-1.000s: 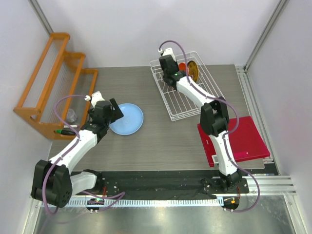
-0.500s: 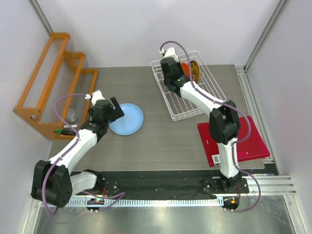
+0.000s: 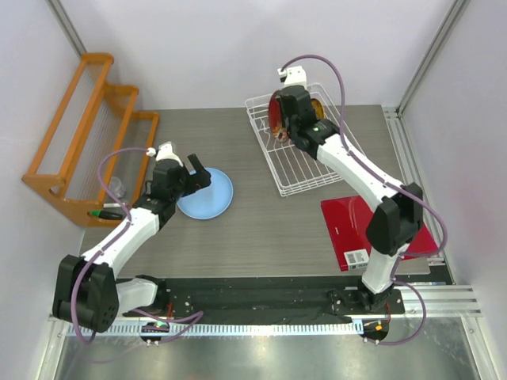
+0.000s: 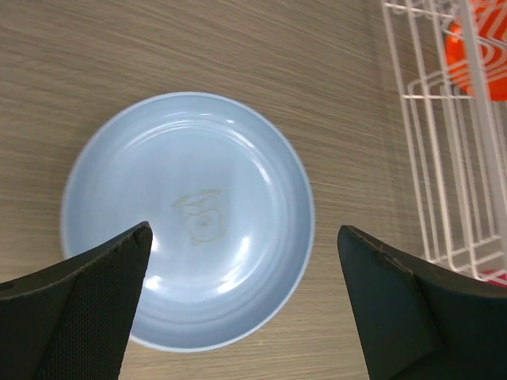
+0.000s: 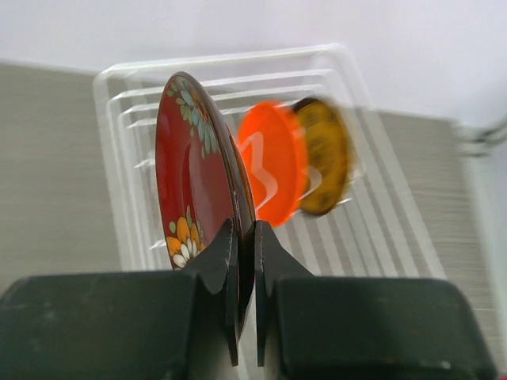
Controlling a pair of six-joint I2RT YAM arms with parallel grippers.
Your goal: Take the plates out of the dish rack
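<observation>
The step in hand looks like carrying the dark red floral plate [image 5: 198,170] out of the dish rack [image 3: 303,176] and down onto the worktop [image 3: 261,222]. The right end effector [image 5: 244,237] is clenched on that plate's lower rim, one of its fingers [image 5: 224,249] on each face, and the plate stands on edge, nearly vertical. With so narrow a pinch on a smooth rim, the plate could swing or slip, so the move is best made slowly: keep its bottom edge above the wire tines, travel sideways, and only tilt it flat close to the worktop. The rim is already free of the tines.

In the wrist view the plate fills the centre left and rises straight up from the end effector. Behind it, toward the upper right, the orange plate [image 5: 273,162] and the yellow-brown plate [image 5: 325,154] stand in the rack, both blurred. In the overhead view the held plate sits at the upper left corner of the rack, in the upper middle of the frame.

The light blue plate [image 4: 190,214] lies flat on the worktop, left of centre overhead. The left end effector [image 4: 243,233] hangs over it released, jaws spread wide and touching nothing. A bare patch between that plate and the rack seems the safest landing spot, away from the red cutting board [image 3: 392,226] at lower right.
</observation>
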